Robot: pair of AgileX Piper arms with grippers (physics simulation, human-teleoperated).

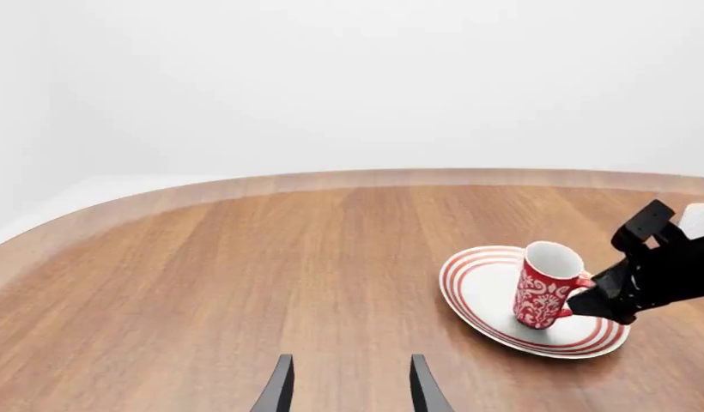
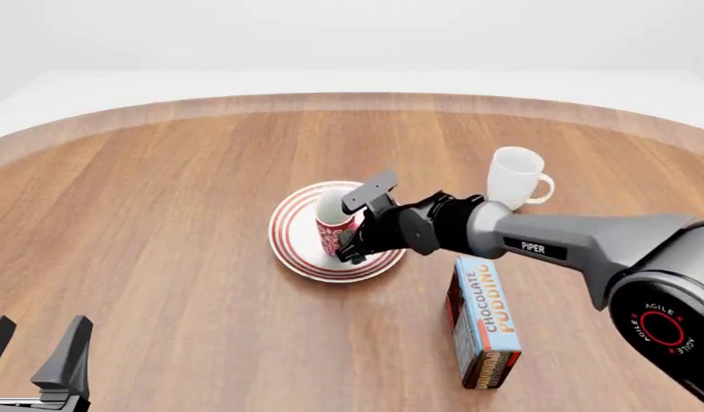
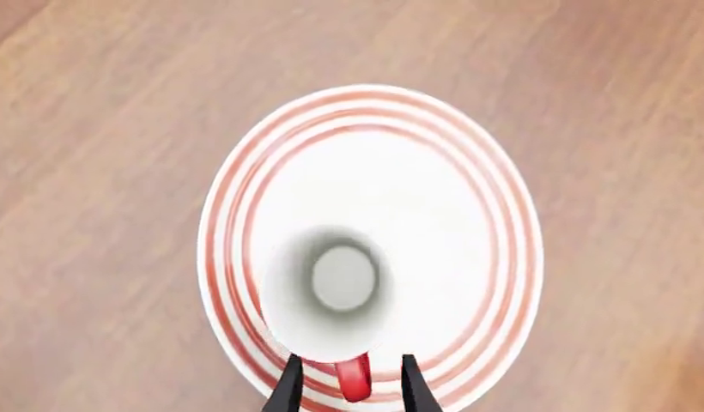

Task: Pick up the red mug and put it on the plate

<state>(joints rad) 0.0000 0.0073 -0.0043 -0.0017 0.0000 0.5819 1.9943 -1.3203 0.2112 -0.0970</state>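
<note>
The red mug (image 2: 332,221) with its white pattern stands upright on the red-ringed white plate (image 2: 293,236) at the table's middle. In the left wrist view the mug (image 1: 547,292) sits on the near part of the plate (image 1: 484,287). My right gripper (image 2: 349,249) is open, and its fingers straddle the mug's red handle (image 3: 354,378) with small gaps on both sides. The right wrist view looks straight down into the mug (image 3: 329,292) and onto the plate (image 3: 444,197). My left gripper (image 2: 37,343) is open and empty near the front left edge, far from the plate.
A plain white mug (image 2: 515,176) stands behind the right arm, right of the plate. A chocolate pudding box (image 2: 485,322) lies flat at the front right, below the right arm. The table's curved far edge (image 1: 364,176) runs behind.
</note>
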